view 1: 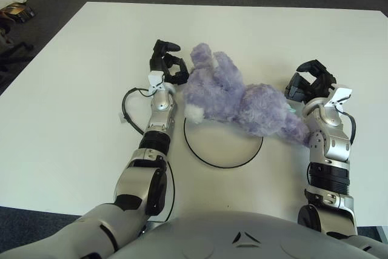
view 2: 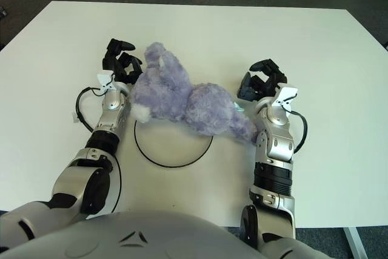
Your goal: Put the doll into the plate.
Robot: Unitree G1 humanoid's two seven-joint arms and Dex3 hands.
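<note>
A purple plush doll (view 1: 236, 98) lies slanted across the far part of a white plate with a thin black rim (view 1: 221, 165). Its head end is at the upper left and its other end hangs over the plate's right side, against my right forearm. My left hand (view 1: 167, 65) is just left of the doll's head, fingers curled and holding nothing. My right hand (view 1: 309, 81) is to the right of the doll's body, a little apart from it, with loosely opened fingers and nothing in them.
The white table (view 1: 73, 89) stretches wide around the plate, with dark floor beyond its far edge. A black cable (view 1: 125, 110) loops on the table beside my left wrist. Some clutter (view 1: 15, 11) sits off the table at the far left.
</note>
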